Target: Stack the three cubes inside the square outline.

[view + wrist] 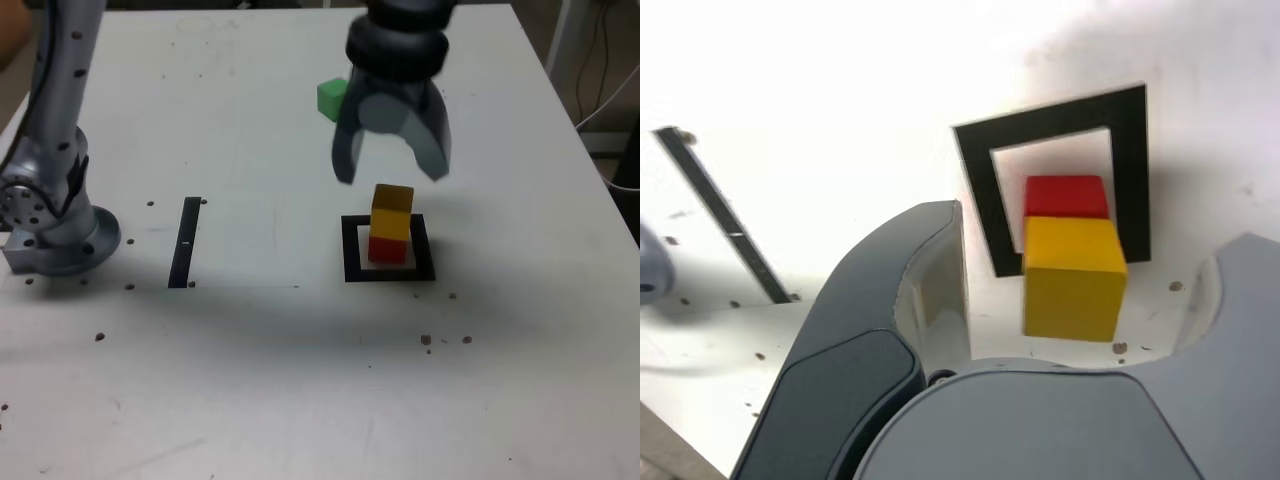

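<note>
White tabletop [300, 380] fills both views, flecked with small dark specks, and over it we see our gripper [390, 168] hanging with its two grey fingers spread wide apart and nothing between them. Directly beneath the spread fingers stands the yellow cube [392, 211], resting on top of the red cube [388, 247]; in the wrist view the yellow cube [1074, 277] sits in the gap between the fingers without touching either, and the red cube [1066, 196] shows only as a strip beyond it. The red cube sits on the white centre of the square outline [352, 250], whose thick black border [980, 190] frames the two-cube stack on all sides. Farther back on the table, partly hidden behind the gripper in the exterior view, lies the green cube [331, 98], well apart from the stack. Toward the exterior view's left we find a straight narrow black strip [185, 241] lying flat on the table, also seen in the wrist view [720, 215], and beyond it the arm's grey base [55, 235] at the table's edge.
</note>
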Available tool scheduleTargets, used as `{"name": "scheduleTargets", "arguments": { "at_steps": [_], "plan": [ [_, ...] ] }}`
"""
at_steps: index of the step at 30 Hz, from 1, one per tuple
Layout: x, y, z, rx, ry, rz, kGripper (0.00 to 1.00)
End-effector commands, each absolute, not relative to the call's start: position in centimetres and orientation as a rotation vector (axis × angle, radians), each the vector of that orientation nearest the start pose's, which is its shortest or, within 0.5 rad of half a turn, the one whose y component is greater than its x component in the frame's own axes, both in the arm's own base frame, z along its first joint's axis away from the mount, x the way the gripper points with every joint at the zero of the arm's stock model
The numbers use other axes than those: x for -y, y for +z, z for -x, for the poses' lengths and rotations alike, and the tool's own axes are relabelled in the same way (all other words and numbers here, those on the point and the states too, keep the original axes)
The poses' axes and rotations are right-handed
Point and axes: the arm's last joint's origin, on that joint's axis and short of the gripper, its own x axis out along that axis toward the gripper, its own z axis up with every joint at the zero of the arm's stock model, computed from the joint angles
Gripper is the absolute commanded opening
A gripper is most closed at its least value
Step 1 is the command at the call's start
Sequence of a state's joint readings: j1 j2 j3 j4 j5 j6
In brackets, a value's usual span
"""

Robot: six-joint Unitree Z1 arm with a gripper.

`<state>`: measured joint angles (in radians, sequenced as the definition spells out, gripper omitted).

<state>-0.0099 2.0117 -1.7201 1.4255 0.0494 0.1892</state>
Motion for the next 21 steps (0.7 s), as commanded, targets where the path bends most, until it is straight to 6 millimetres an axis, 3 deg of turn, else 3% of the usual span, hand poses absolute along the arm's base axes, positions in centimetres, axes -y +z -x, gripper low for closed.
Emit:
{"name": "scheduleTargets", "arguments": {
  "at_steps": [1,10,21],
  "plan": [
    [-1.0,30.8,-34.9,-1.695,-0.11,-0.184,0.99],
    [-5.9,30.8,-34.4,-1.709,-0.069,-0.12,0.99],
    [-14.9,29.1,-35.1,-1.723,-0.004,-0.013,0.99]
  ]
}}
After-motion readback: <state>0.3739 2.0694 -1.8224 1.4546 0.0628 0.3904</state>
